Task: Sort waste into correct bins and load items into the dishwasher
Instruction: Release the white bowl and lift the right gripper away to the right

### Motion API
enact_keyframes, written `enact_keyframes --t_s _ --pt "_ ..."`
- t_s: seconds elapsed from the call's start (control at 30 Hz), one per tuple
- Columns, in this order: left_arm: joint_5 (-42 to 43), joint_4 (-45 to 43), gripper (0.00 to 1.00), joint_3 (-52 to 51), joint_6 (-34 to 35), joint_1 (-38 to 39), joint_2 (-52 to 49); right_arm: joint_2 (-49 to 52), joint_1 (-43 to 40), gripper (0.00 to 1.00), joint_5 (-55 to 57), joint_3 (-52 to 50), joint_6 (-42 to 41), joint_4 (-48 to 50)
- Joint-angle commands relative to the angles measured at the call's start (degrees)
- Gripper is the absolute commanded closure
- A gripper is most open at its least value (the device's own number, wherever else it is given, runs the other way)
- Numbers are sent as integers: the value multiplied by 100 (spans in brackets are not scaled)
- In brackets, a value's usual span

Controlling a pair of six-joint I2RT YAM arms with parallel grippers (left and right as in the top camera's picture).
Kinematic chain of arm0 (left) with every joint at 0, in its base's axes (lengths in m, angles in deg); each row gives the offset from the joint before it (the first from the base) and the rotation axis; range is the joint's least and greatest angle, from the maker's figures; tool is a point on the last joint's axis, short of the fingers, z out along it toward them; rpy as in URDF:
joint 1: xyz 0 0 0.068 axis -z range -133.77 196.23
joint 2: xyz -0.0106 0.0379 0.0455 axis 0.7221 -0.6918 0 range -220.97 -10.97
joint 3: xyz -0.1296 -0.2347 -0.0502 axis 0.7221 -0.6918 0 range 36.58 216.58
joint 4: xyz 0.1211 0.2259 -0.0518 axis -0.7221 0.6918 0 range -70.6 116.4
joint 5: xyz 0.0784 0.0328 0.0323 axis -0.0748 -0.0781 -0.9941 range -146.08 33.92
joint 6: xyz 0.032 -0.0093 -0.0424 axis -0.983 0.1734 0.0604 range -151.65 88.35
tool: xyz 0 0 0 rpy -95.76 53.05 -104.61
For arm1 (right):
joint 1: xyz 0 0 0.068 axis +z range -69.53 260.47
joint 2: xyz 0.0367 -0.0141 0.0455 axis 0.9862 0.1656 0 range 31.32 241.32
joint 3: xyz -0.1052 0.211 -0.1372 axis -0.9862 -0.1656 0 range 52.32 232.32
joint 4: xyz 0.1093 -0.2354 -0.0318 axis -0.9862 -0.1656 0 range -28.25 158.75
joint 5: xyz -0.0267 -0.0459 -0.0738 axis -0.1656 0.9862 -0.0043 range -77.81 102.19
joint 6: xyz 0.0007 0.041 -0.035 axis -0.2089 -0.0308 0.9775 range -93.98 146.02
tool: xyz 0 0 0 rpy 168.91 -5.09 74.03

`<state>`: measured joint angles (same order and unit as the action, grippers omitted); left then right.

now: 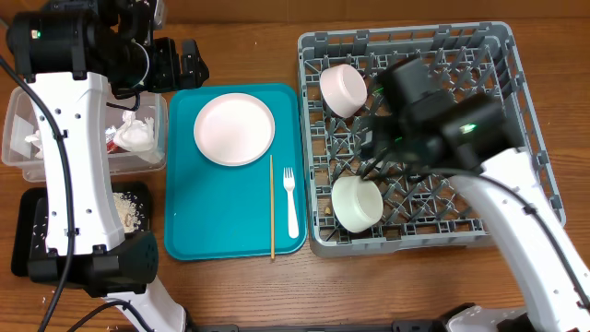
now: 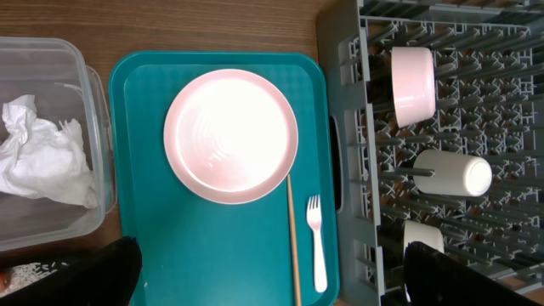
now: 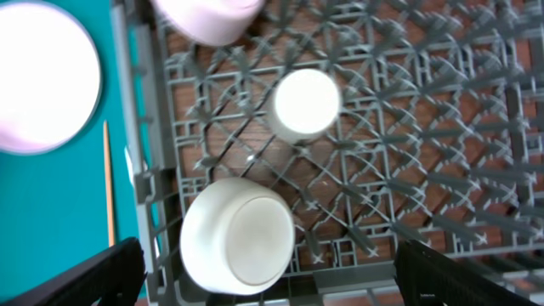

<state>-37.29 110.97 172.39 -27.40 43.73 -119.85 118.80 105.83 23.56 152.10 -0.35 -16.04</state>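
Dish rack (image 1: 415, 35): square grey plastic lattice of pegs, right of the teal tray; holds two bowls and a cup.
First bowl (image 1: 344, 89): pale pink, round, smooth; tipped on its side at the rack's top left corner in the overhead view.
Second bowl (image 1: 358, 204): whitish, base facing up; at the rack's bottom left corner.
Cup (image 2: 450, 172): small, white, upside down between the two bowls.
Teal tray (image 1: 212, 212): flat, smooth, rounded corners; holds the plate, fork and stick.
Plate (image 1: 234, 129): pale pink, round, bare; on the tray's upper half.
Fork (image 1: 291, 203): white plastic, flat on the tray by the rack side.
Stick (image 1: 271, 207): thin, wooden, just beside the fork.
Clear tub (image 1: 17, 138): see-through plastic, left of the teal tray; crumpled white napkins (image 1: 136, 134) inside.
Black tray (image 1: 26, 244): shallow, just below the tub; pale rice (image 1: 124, 210) scattered in it.
My left gripper (image 2: 272, 255): fingers spread wide, nothing held; hangs over the teal tray.
My right gripper (image 3: 268, 255): fingers spread wide, empty; hangs over the rack above the cup.
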Motion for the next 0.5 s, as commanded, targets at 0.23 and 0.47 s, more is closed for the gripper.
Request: enact_keyframes --t_s 0.23,0.47 --pt "-37 -11 0 79 -107 -13 39 -48 -1683 0 -503 118 323 -94" --pt "-37 -9 0 79 -107 -13 39 -42 -2354 0 -503 -275 411 39"
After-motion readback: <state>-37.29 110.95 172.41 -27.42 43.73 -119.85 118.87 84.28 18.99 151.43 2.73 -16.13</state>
